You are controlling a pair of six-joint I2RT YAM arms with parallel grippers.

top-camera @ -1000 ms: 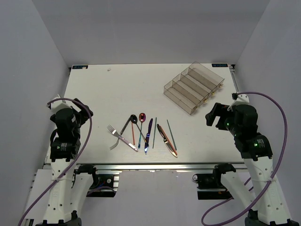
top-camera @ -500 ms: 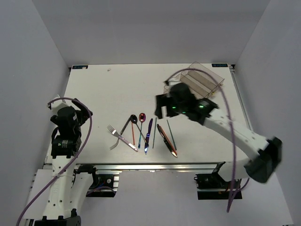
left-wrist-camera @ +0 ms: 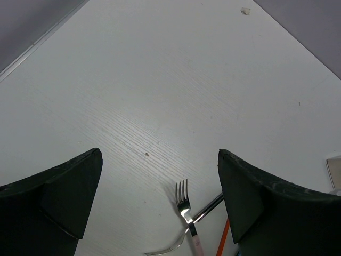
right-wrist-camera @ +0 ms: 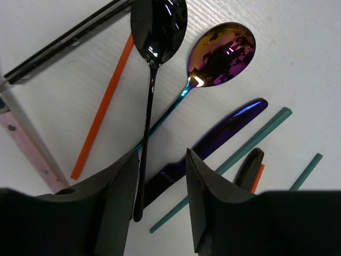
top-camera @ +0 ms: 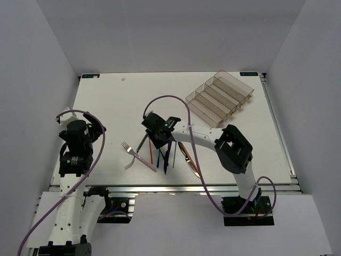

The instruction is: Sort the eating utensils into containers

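Observation:
The eating utensils lie in a row near the table's front. In the right wrist view, my right gripper (right-wrist-camera: 160,184) hangs low over them, jaws half narrowed with a gap. The thin handle of the black spoon (right-wrist-camera: 158,26) and the handle of the blue knife (right-wrist-camera: 224,128) lie between its fingers (right-wrist-camera: 106,202). Beside them are the red-purple spoon (right-wrist-camera: 221,53), an orange chopstick (right-wrist-camera: 104,109) and green chopsticks (right-wrist-camera: 256,136). The silver fork (top-camera: 137,155) lies at the left, the copper knife (top-camera: 192,166) at the right. My left gripper (left-wrist-camera: 160,197) stands open over the table's left side. The containers (top-camera: 219,98) sit at the back right.
A dark-handled utensil crosses the fork's pale handle (right-wrist-camera: 26,146). The right arm (top-camera: 202,137) and its purple cable stretch across the table's middle. Walls close in the left, right and far sides.
The right arm swung from the table's right edge across to the utensil row and came down over the spoons, its jaws narrowing. The left arm stayed put.

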